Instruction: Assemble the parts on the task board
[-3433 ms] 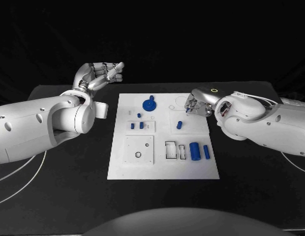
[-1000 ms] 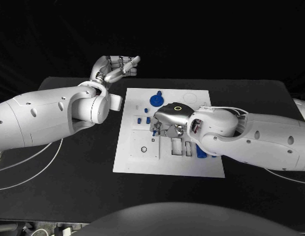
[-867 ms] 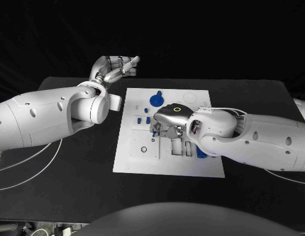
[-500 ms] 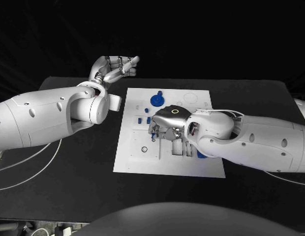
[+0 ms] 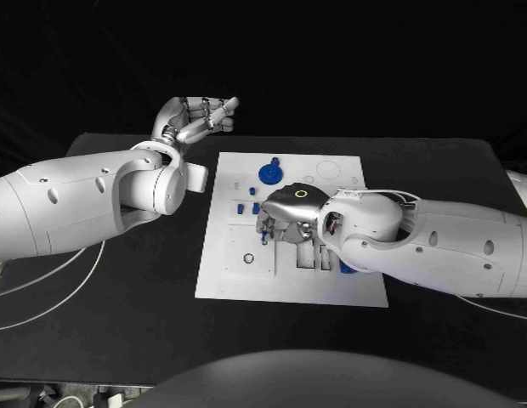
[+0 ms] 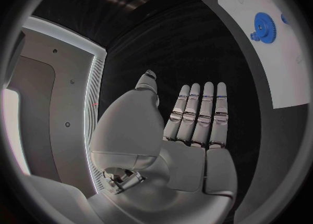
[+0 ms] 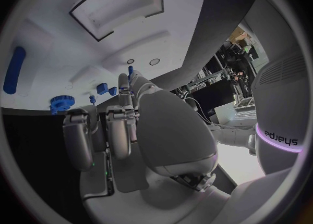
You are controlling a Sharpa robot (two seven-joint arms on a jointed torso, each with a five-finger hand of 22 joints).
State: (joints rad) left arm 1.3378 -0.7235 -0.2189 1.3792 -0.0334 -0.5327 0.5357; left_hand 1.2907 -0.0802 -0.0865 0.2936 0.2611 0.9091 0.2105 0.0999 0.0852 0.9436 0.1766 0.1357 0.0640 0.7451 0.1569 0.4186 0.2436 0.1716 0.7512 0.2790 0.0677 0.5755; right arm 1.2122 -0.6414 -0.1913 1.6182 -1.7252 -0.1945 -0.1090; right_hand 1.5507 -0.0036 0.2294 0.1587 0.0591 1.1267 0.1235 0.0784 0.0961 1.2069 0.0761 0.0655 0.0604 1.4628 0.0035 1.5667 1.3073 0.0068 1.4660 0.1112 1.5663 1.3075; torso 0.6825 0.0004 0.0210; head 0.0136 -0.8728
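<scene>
The right hand (image 5: 286,223) has crept leftward over the task board (image 5: 229,274), pinching a small blue part (image 7: 130,71); the left hand (image 6: 195,114) hangs empty, fingers straight.

The head view is dim overall: the background is black, and the dark surface (image 5: 116,306) returns little light. The white task board (image 5: 233,272) and the white arms are the brightest areas, lit from above. The right arm casts a soft shadow on the board beneath it. Focus is sharp across this view. Both wrist views show strong fisheye distortion: straight edges bend, and a dark frame encloses the circle. In the right wrist view, a bright room area at 3 o'clock is near overexposure. The left robot hand (image 6: 189,125) appears evenly lit, without glare.
</scene>
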